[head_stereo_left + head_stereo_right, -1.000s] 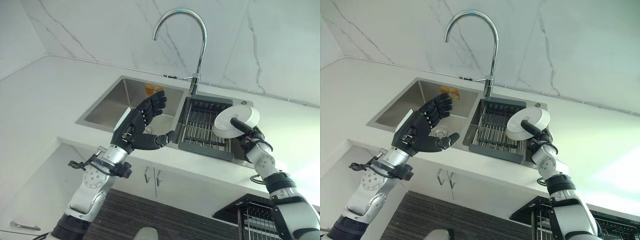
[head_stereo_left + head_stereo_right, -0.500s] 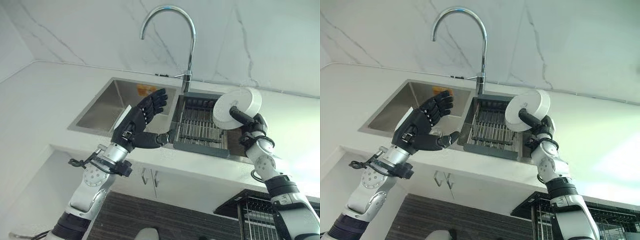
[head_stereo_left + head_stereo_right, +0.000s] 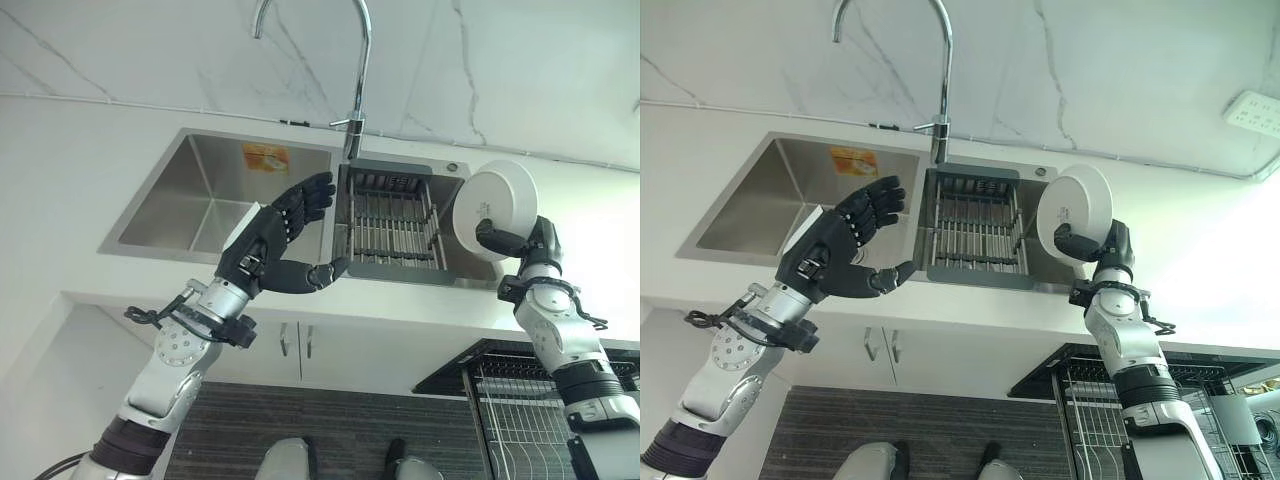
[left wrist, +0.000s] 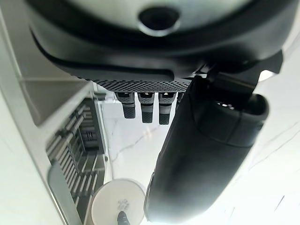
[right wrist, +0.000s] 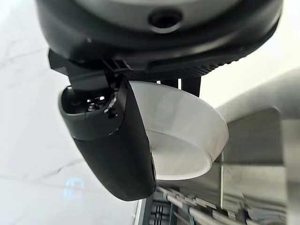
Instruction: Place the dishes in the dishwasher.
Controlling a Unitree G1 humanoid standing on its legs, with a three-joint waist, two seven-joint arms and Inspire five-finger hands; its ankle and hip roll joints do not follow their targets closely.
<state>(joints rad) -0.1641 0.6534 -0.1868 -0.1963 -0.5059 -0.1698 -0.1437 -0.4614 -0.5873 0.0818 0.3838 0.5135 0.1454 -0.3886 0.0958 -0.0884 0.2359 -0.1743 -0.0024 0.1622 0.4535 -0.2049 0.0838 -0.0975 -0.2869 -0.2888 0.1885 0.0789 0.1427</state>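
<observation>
**Bowl lifted off the rack, out to the right**

Carried rightward since a second ago: white bowl (image 3: 497, 208), now at right of centre in the left eye view, clear of the grey drying rack (image 3: 391, 222) and over the right end of the steel sink. Pinched on its rim by the right hand (image 3: 520, 240), thumb across the underside, fingers curled behind. Held upright on edge, tilted slightly. Left hand (image 3: 268, 251) at frame centre before the steel sink (image 3: 205, 195), fingers straight and spread, holding nothing. Chrome tap (image 3: 357, 70) at top centre; dishwasher basket (image 3: 520, 410) at lower right.
</observation>
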